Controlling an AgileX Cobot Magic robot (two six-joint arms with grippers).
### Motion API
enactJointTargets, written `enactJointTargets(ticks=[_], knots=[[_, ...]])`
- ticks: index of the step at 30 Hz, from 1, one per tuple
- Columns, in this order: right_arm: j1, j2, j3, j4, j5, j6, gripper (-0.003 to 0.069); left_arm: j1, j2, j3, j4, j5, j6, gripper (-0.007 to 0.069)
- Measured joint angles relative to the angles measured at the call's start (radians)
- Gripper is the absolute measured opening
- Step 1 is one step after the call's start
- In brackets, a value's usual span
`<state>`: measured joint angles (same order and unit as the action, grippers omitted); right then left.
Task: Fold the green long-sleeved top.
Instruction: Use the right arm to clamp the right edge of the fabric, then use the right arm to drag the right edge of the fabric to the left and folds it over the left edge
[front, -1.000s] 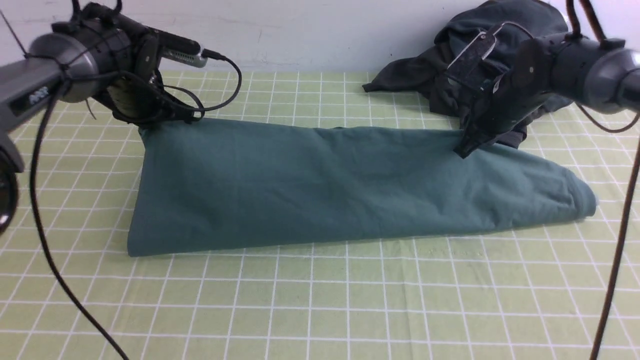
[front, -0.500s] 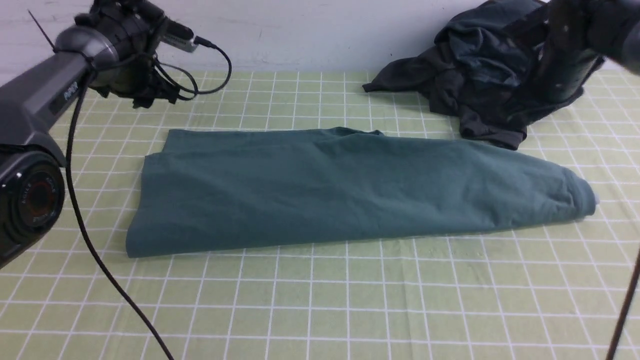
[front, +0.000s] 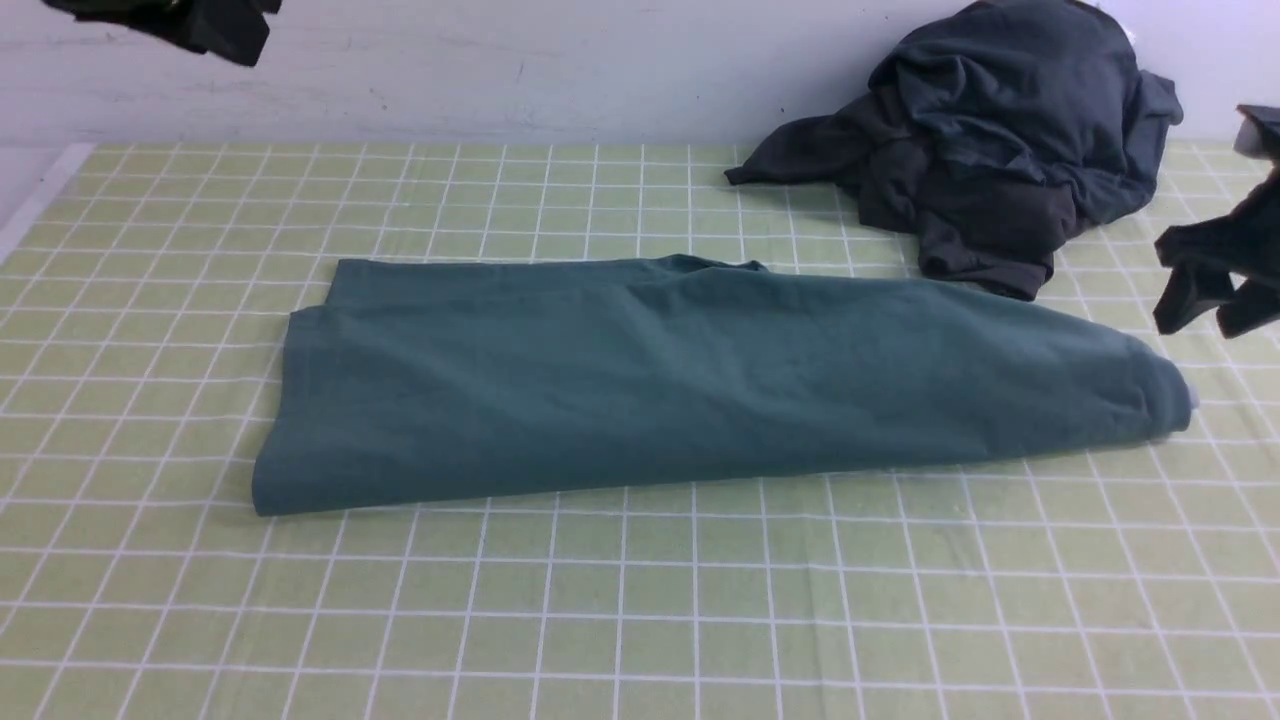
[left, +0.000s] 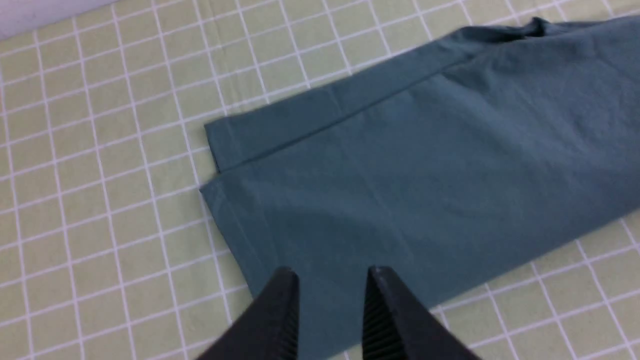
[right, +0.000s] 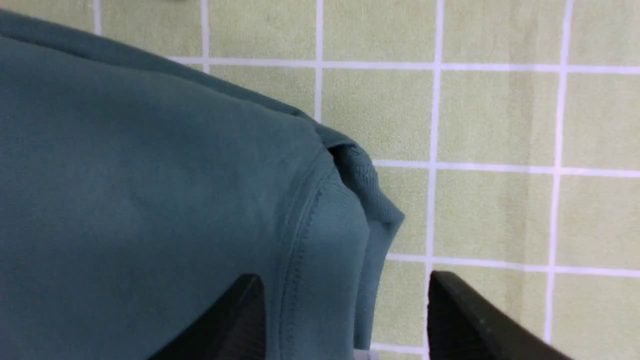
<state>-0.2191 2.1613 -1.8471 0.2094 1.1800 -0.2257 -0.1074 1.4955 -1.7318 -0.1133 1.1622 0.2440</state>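
near edge: nothing but bare pale-green tablecloth with white grid lines (front: 640, 600).

mid-table, just beyond: dark green long-sleeved cotton top (front: 680, 380), laid flat as one long band across the table. broad at the robot's left, narrowing to a rounded ribbed end at the right. no sleeves showing, presumably tucked inside the layers. from the left wrist, shows two layers at the broad end, the upper stopping slightly short of the lower, not flush.

judged roughly midway: lengthwise fold in, band not yet shortened end to end. probably one or two crosswise folds left, plus squaring that offset edge.

left gripper (left: 332, 272): black ribbed fingers a narrow gap apart, nothing between them. hangs above the broad end, no contact; in the front view, high at the far-left corner.

right gripper (right: 345, 280): fingers spread wide, empty. poised over the ribbed right end; appears clear of the fabric in the front view.

far right, against the white wall: crumpled heap of dark grey garments (front: 1000, 130), just beside the green top's back edge. touching or not, cannot tell.
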Motion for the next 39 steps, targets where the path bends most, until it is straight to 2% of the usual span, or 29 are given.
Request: enactJointTargets(ticks=[2, 5, 8, 10, 14, 15, 16, 18, 20, 25, 26, 29, 31, 35, 39], knots=[[0.002, 0.013, 0.018, 0.003, -0.024, 0.007, 0.0471, 0.0, -0.09, 0.107, -0.007, -0.051, 0.0, 0.0151], [0.008, 0.064, 0.026, -0.024, -0.031, 0.085, 0.0504, 0.001, -0.24, 0.303, -0.006, -0.121, 0.002, 0.013], [0.012, 0.096, 0.027, -0.031, -0.027, 0.128, 0.0506, 0.001, -0.311, 0.397, -0.002, -0.138, 0.002, 0.0125], [0.027, 0.112, 0.026, -0.044, -0.02, 0.138, 0.0479, 0.001, -0.403, 0.495, 0.009, -0.145, 0.002, 0.0125], [0.06, 0.112, 0.025, -0.055, -0.018, 0.118, 0.0296, 0.001, -0.492, 0.622, 0.044, -0.143, 0.002, 0.0125], [0.061, 0.112, 0.024, -0.055, -0.016, 0.116, 0.0284, 0.001, -0.499, 0.628, 0.046, -0.142, 0.001, 0.0125], [0.068, 0.113, 0.019, -0.055, -0.004, 0.101, 0.0195, 0.001, -0.517, 0.665, 0.065, -0.138, -0.004, 0.0125], [0.071, 0.112, 0.004, -0.056, 0.019, 0.078, 0.0084, 0.001, -0.541, 0.715, 0.095, -0.135, -0.027, 0.0125], [0.069, 0.104, -0.027, -0.079, 0.038, 0.068, 0.0033, 0.001, -0.56, 0.756, 0.123, -0.134, -0.059, 0.0125], [0.047, 0.037, -0.085, -0.154, 0.055, 0.083, 0.003, 0.001, -0.582, 0.831, 0.182, -0.129, -0.126, 0.0125], [0.027, -0.015, -0.106, -0.228, 0.056, 0.118, 0.003, 0.001, -0.586, 0.86, 0.197, -0.126, -0.145, 0.0125], [0.007, -0.115, -0.12, -0.322, 0.063, 0.173, 0.003, 0.001, -0.587, 0.903, 0.211, -0.141, -0.159, 0.0125], [0.008, -0.17, -0.127, -0.34, 0.068, 0.191, 0.003, 0.001, -0.587, 0.922, 0.21, -0.171, -0.163, 0.0125], [0.067, -0.261, -0.134, -0.306, 0.076, 0.2, 0.003, 0.001, -0.587, 0.947, 0.204, -0.277, -0.165, 0.0125], [0.276, -0.289, -0.137, -0.209, 0.077, 0.198, 0.003, 0.001, -0.587, 0.953, 0.156, -0.333, -0.166, 0.0125]])
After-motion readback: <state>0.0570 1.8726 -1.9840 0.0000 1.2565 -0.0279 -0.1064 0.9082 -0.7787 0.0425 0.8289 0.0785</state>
